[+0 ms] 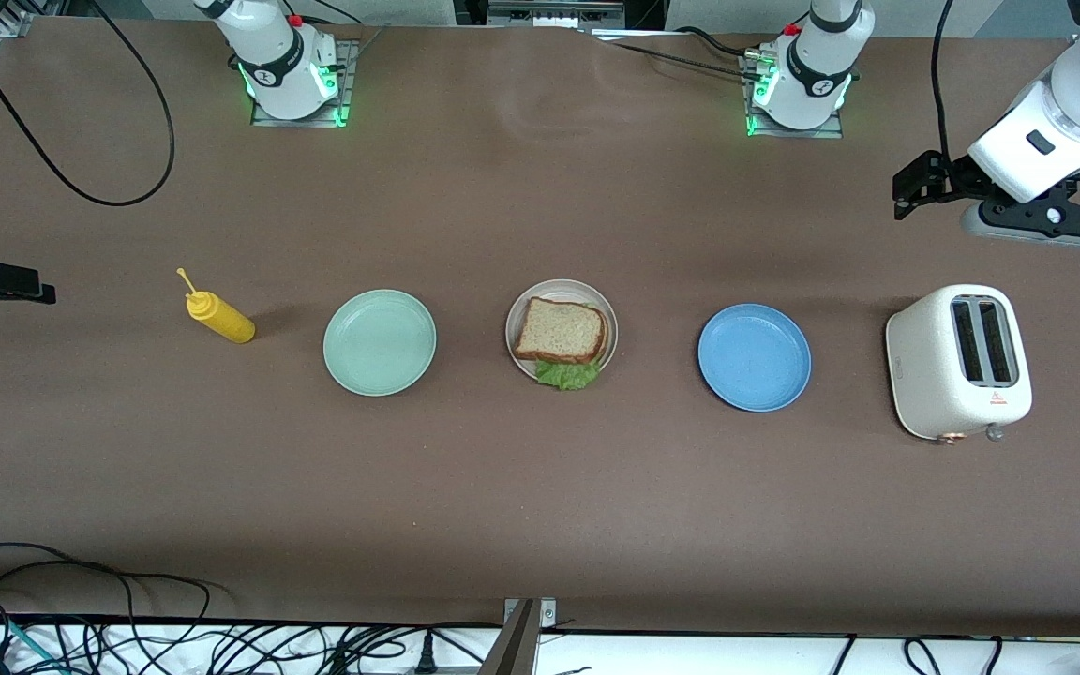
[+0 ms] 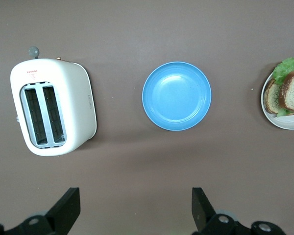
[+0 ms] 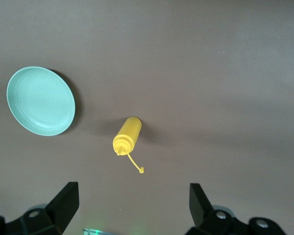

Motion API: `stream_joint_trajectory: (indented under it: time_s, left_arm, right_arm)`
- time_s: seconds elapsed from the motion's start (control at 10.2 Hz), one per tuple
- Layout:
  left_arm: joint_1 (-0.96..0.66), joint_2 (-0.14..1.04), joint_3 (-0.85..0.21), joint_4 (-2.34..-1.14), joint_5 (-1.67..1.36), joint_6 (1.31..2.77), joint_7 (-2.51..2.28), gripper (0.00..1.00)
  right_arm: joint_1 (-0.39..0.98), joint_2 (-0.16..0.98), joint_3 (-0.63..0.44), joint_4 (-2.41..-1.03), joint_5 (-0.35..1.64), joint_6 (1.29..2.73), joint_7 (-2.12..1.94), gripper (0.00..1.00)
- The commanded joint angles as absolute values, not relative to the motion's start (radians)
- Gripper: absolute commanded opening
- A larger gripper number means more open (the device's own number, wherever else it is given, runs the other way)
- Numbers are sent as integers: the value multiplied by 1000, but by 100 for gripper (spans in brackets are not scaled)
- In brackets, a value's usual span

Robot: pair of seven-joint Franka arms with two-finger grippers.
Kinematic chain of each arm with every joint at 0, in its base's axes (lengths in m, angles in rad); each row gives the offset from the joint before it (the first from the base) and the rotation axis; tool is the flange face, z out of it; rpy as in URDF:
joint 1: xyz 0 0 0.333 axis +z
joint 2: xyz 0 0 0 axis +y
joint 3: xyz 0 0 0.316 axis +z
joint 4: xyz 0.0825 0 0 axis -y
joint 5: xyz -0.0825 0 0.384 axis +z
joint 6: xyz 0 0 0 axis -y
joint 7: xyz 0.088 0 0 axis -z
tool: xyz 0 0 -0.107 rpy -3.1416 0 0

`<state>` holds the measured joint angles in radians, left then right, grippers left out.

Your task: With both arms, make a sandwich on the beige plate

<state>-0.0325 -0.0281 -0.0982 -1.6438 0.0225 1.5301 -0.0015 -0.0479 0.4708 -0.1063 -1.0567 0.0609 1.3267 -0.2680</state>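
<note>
The sandwich (image 1: 561, 337) is sitting assembled on the beige plate (image 1: 596, 298) in the middle of the desk (image 1: 540, 487), brown bread on top and green lettuce (image 1: 570, 375) poking out at the plate's front rim. Both arms are waiting raised at the desk's two ends, the left tool (image 2: 135, 208) and right tool (image 3: 132, 205) both spread and gripping nothing; any finishing move is best kept high and well clear of the stack.

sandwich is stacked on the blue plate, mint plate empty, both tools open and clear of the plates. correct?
Not quite. The sandwich sits on the beige plate, as the front view shows; the blue plate is empty. The rest holds: the mint plate is empty, and the left tool and right tool are both open, up at the two ends of the table, clear of the plates.
</note>
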Motion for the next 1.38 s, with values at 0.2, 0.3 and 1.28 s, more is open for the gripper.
stream_joint_trajectory:
  time_s: [0.2, 0.3, 1.28]
  left_arm:
    - [-28, -25, -106, -1632, 38, 1525, 2, 100]
    - [-28, -25, -106, -1632, 38, 1525, 2, 100]
    - [-25, -25, -103, -1635, 41, 1525, 2, 100]
  right_arm:
    - [-17, 436, -106, -1095, 8, 1327, -127, 100]
    - [-17, 398, -106, -1159, 8, 1341, -126, 100]
    - [109, 198, -173, -1453, 13, 1514, -20, 100]
